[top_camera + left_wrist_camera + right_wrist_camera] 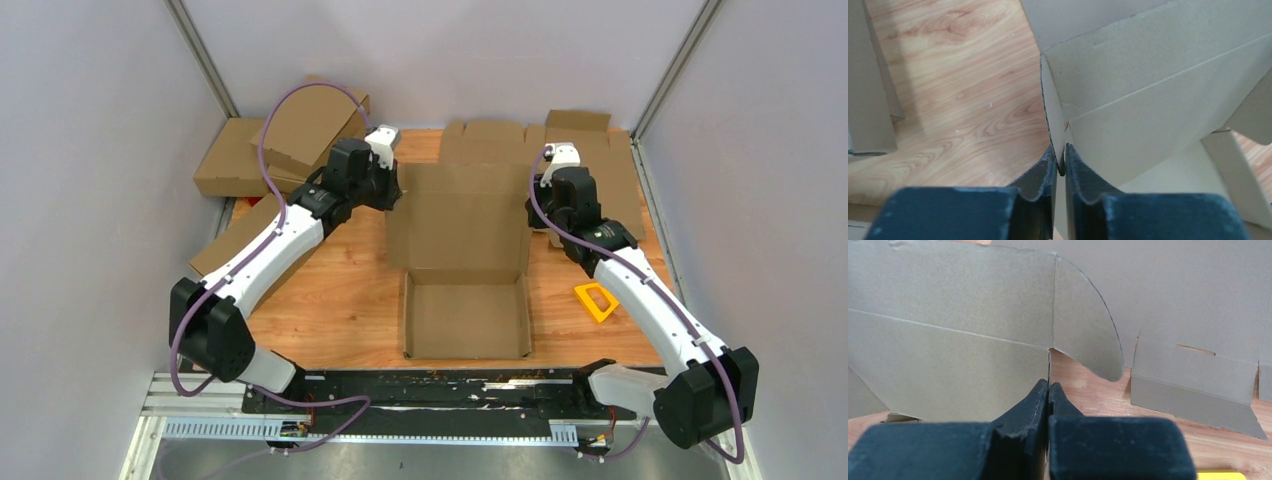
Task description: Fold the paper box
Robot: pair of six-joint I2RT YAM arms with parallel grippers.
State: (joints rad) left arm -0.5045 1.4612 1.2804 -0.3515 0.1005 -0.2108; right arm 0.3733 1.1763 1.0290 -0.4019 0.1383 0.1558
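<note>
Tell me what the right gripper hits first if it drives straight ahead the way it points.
The paper box: the right gripper pinches the edge of its raised side flap, so it would push straight into that flap. Behind, probably the flat cardboard sheet, though depth is unclear.

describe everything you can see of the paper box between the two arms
The paper box is plain brown corrugated cardboard, die-cut and half folded, at the middle of the wooden table. Its near part is a shallow open tray with its walls up. The lid panel extends beyond the far wall, side flaps raised. The left fingers pinch the left flap's edge, the right fingers the right flap's.
</note>
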